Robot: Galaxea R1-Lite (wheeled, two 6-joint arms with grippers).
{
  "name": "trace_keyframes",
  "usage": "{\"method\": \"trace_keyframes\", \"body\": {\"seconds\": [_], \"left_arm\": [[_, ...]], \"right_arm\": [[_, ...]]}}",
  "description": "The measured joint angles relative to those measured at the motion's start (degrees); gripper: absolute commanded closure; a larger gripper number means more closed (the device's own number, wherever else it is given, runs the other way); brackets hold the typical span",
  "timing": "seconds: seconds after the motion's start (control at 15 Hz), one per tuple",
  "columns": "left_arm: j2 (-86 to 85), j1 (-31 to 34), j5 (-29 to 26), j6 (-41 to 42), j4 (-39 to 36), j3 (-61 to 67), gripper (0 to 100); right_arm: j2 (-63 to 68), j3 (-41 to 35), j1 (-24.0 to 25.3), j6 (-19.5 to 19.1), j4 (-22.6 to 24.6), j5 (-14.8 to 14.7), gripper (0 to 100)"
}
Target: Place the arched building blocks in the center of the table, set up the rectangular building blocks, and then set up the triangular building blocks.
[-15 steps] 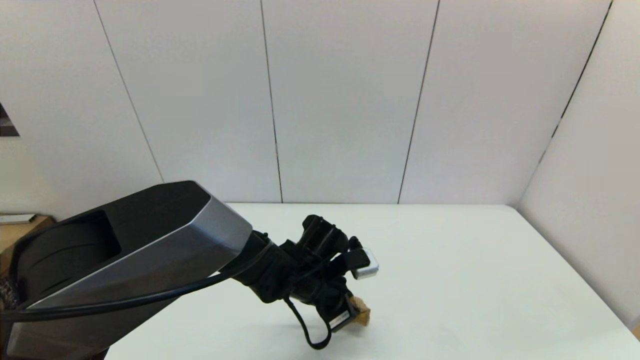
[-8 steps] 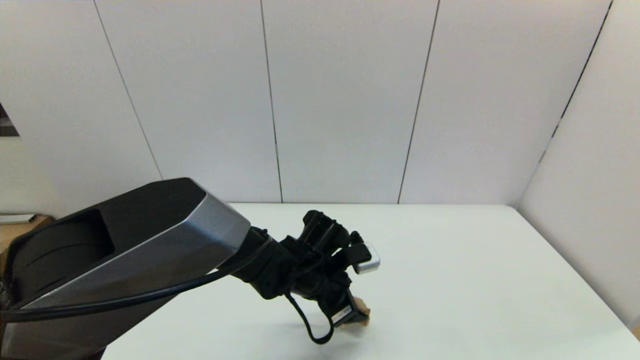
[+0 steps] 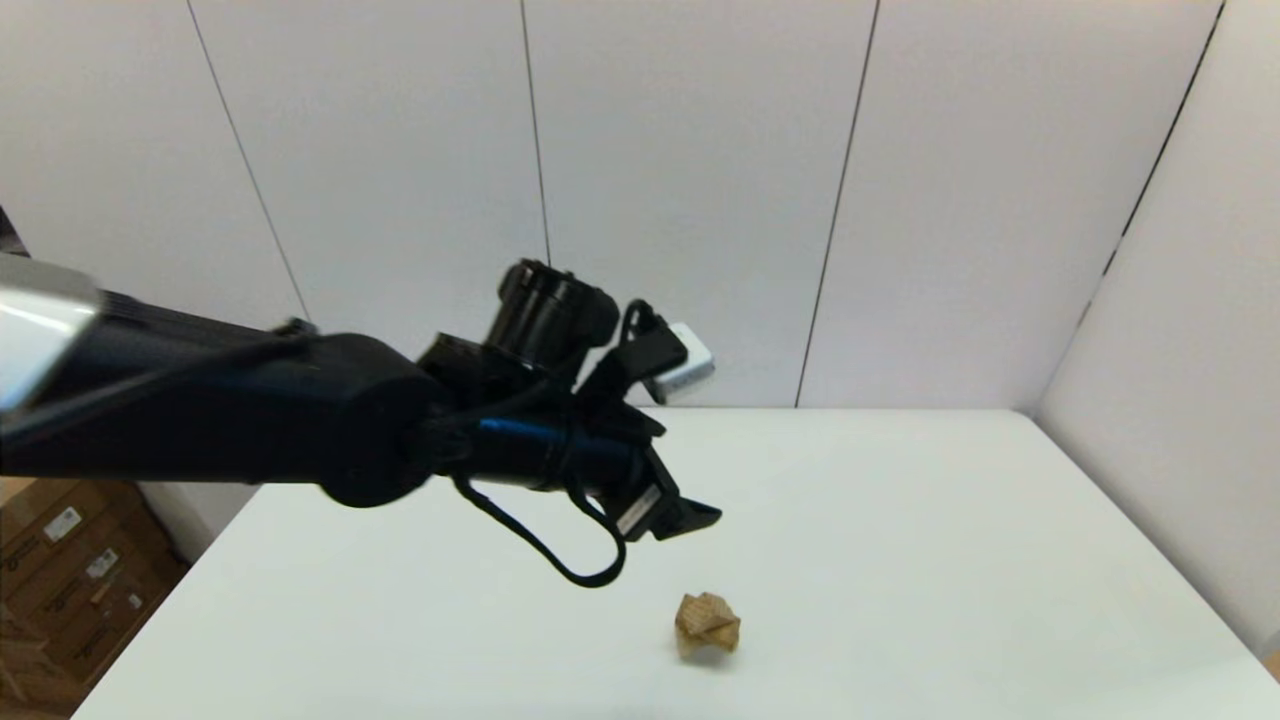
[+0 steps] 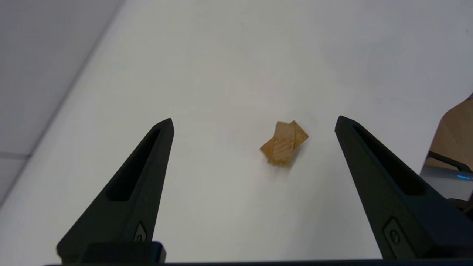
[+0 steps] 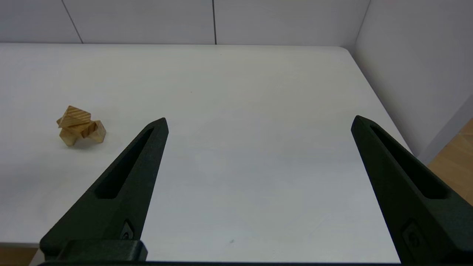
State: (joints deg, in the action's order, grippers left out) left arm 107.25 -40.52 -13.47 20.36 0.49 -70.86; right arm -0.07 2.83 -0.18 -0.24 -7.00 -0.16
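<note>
left claw hangs above the stack, stack at its 5 o'clock

the two blocks sit as one small pile on the table (image 3: pixel 900 520), near the front edge and about mid-width in the head view. the triangular block (image 5: pixel 75 116) is on top, and the arched block (image 5: pixel 68 137) lies directly under it, its legs on the table top. from straight above, in the left wrist view, the pile reads as crossed slabs, so the layers are turned relative to one another; how squarely the top one rests on the one below i cannot tell.

the left claw (image 3: pixel 680 515) is in the air with its two fingers spread wide and nothing between them. in the head view the pile lies at about 5 o'clock from the fingertips, below and slightly to the right, well apart from them. the left wrist view shows the pile between the two open fingers, closer to one finger than the other, with clear table all round it.

the right claw (image 5: pixel 258 120) is also wide open and empty, well above the table's near right side; the pile is at roughly 10 o'clock from it in its own wrist view, well apart.

by my reading the left arm is much the nearer if any layer needs correcting. any descent from here has to come straight down over the pile, since a sideways brush would likely knock the triangular block off.
</note>
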Motion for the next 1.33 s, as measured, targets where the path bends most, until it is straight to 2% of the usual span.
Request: {"method": "trace_keyframes", "body": {"seconds": [0.2, 0.4, 0.53, 1.07, 1.33], "left_arm": [[-13.9, 1.1, 7.6, -3.1, 5.1, 2.8, 0], [-26.9, 1.6, 16.7, -5.9, 6.8, 8.4, 0], [-34.4, 4.3, 21.3, -6.6, 7.1, 12.8, 0], [-63.6, 28.7, 23.5, -8.3, 7.4, 29.1, 0], [-77.4, 34.8, 23.7, -8.3, 10.5, 36.0, 0]], "right_arm": [[0.0, 0.0, 0.0, 0.0, 0.0, 0.0, 0], [0.0, 0.0, 0.0, 0.0, 0.0, 0.0, 0], [0.0, 0.0, 0.0, 0.0, 0.0, 0.0, 0], [0.0, 0.0, 0.0, 0.0, 0.0, 0.0, 0], [0.0, 0.0, 0.0, 0.0, 0.0, 0.0, 0]]}}
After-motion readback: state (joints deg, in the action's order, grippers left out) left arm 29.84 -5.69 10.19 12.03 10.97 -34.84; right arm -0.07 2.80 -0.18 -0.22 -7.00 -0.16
